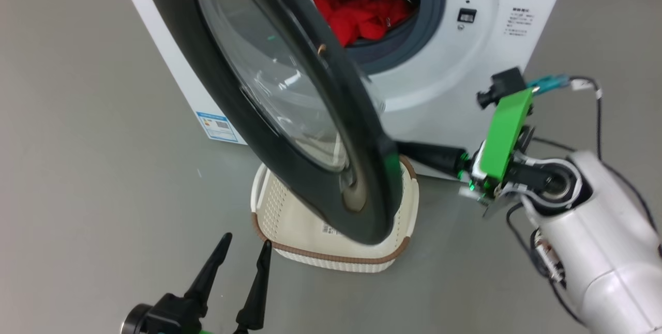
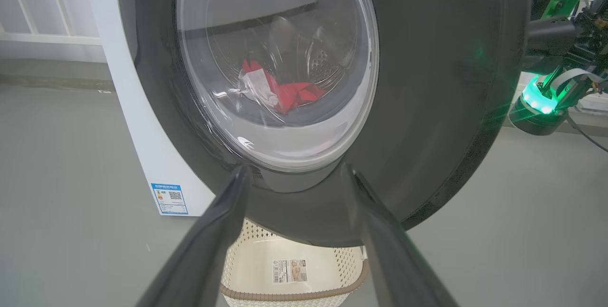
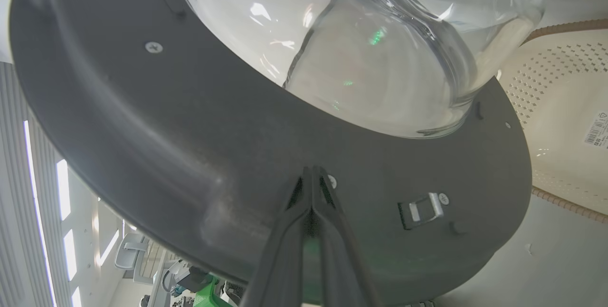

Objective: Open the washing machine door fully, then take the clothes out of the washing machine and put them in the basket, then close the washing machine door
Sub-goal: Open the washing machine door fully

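In front of the robot, on the grey floor (image 1: 77, 179), stands the big white washing machine (image 1: 455, 65). The washing machine door (image 1: 279, 101) is partly open. It hangs from its left side and swings out toward the robot, so its black ring and round glass bowl face left and near. Far back, inside the drum, lie the clothes (image 1: 362, 16), a bright red heap with a bit of white. The basket (image 1: 336, 260) sits on the floor just in front of the machine, right under the low edge of the door. A paper label (image 2: 289, 270) is on its bottom. A small blue sticker (image 1: 217, 126) is low on the machine's front, to the left of the basket. The right gripper (image 3: 312, 174) comes in from the right, behind the door. Its two dark fingers are pressed tight together with nothing between them, and their tips are right up against the inner side of the black ring, close to a little metal latch (image 3: 422, 207). The left gripper (image 1: 247, 240) is at the near left, on the outer side of the door and apart from it. Its fingers are spread wide and hold nothing. They point toward the bottom of the door and the basket.
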Motion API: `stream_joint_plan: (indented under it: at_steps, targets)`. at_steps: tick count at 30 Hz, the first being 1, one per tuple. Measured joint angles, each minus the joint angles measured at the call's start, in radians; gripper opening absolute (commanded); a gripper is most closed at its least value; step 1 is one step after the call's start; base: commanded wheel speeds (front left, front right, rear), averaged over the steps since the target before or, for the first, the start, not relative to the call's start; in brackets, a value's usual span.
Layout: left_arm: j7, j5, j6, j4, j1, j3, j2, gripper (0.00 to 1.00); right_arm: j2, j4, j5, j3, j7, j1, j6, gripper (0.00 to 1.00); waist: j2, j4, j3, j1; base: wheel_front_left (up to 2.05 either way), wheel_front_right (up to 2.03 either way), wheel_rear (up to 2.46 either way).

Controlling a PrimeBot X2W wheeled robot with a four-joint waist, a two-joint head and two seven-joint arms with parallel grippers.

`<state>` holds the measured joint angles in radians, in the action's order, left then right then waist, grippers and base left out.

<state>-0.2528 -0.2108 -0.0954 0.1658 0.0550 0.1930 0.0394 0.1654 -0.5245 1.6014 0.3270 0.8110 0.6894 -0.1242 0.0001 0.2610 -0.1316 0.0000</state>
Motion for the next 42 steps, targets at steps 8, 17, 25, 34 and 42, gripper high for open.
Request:
stream_joint_plan:
  at_steps: [8,17,25,34,42]
  targets:
    - [0.0,0.0,0.007,0.005,-0.02,0.0,0.001,1.0,-0.04,0.051,-0.033,0.058,0.0,-0.073,0.0,0.0,0.0,0.042,0.037,0.0,0.0,0.0,0.0]
    - [0.0,-0.004,0.017,0.019,-0.037,0.0,0.001,1.0,-0.065,0.096,-0.037,0.11,-0.012,-0.105,0.0,0.0,0.0,0.1,0.057,0.0,0.0,0.0,0.0]
    - [0.0,-0.009,0.041,0.036,-0.038,-0.007,0.001,1.0,-0.081,0.124,-0.033,0.152,-0.046,-0.134,0.0,0.0,0.0,0.154,0.07,0.0,0.0,0.0,0.0]
    - [0.0,-0.008,0.06,0.037,-0.038,-0.033,0.001,1.0,-0.082,0.141,-0.018,0.2,-0.086,-0.136,0.0,0.0,0.0,0.205,0.085,0.0,0.0,0.0,0.0]
    - [0.0,-0.007,0.06,0.037,-0.039,-0.039,0.001,1.0,-0.083,0.154,0.021,0.237,-0.117,-0.137,0.0,0.0,-0.0001,0.239,0.091,0.0,0.0,0.0,0.0]
